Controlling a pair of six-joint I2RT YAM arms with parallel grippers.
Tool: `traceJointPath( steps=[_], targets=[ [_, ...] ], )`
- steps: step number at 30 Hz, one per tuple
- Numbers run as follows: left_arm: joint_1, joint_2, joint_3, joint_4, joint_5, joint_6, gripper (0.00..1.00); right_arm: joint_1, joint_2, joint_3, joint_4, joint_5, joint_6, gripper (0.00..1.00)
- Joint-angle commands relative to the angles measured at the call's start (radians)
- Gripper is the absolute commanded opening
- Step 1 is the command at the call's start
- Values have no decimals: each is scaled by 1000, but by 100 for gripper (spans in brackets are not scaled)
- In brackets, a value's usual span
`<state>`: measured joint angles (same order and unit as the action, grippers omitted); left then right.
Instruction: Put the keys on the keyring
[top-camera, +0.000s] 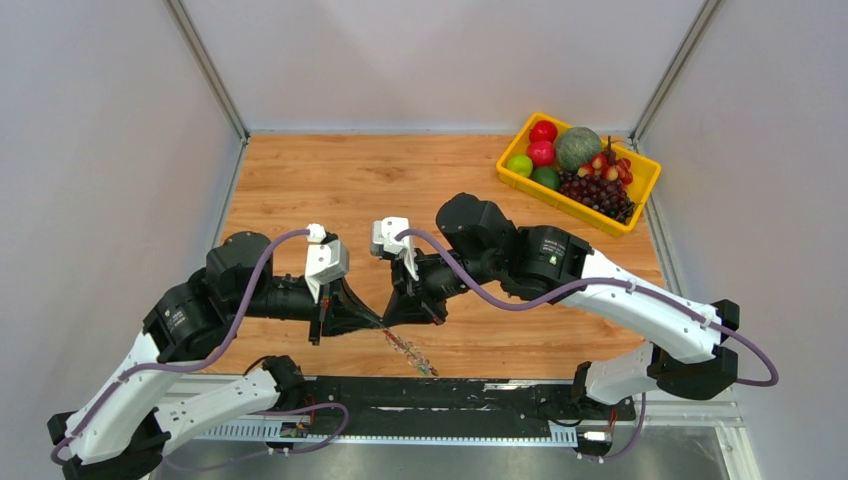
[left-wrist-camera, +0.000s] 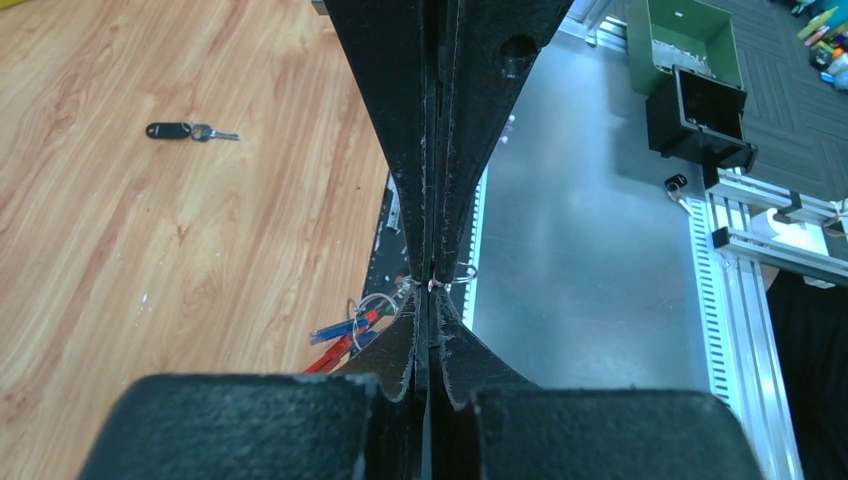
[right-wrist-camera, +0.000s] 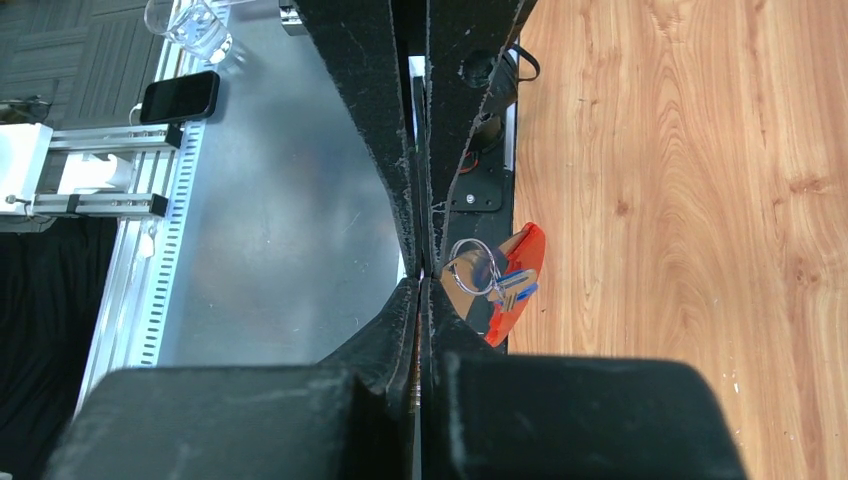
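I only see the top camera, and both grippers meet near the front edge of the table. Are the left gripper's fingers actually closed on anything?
Observer: Yes. The left wrist view shows the left gripper shut, its tips pinching a thin wire ring.
Operator: And the right one?
Observer: The right gripper is shut too; a red keyring and a blue key sit right beside its tips.
Operator: Any key lying apart?
Observer: One black-tagged key lies alone on the wooden table.
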<state>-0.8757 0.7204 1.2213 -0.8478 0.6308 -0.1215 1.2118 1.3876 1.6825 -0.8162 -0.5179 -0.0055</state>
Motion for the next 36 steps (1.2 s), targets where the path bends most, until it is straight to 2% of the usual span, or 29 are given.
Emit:
traceJointPath(
  steps=[1, 6, 7, 8, 9, 10, 14, 21, 27, 31, 36],
  targets=[
    [-2, 18, -12, 29, -16, 20, 0, -4, -4, 46, 72, -30, 22, 0],
    [-2, -16, -38, 87, -47, 41, 0, -4, -25, 42, 73, -15, 20, 0],
    [-2, -24, -48, 99, -55, 42, 0, -4, -32, 42, 75, 2, 21, 4],
    [-2, -43, -52, 125, -58, 42, 0, -4, -43, 41, 78, 14, 25, 13],
    [-2, -52, -60, 137, -62, 43, 0, -4, -53, 40, 81, 24, 27, 22],
    [-2, -71, -66, 167, -63, 40, 0, -5, -66, 39, 89, 39, 35, 35],
    [-1, -140, -105, 289, -82, 22, 0, -5, -136, 15, 128, 127, 46, 46],
    [-2, -260, -234, 593, -86, -59, 0, -4, -224, -80, 240, 184, 17, 51],
    [-2, -362, -382, 892, -127, -136, 0, 4, -264, -147, 359, 146, -80, 50],
    [-2, -410, -459, 1029, -169, -185, 0, 30, -257, -163, 396, 137, -124, 47],
    [-1, -434, -521, 1121, -220, -223, 0, 66, -243, -163, 432, 159, -162, 45]
  ],
)
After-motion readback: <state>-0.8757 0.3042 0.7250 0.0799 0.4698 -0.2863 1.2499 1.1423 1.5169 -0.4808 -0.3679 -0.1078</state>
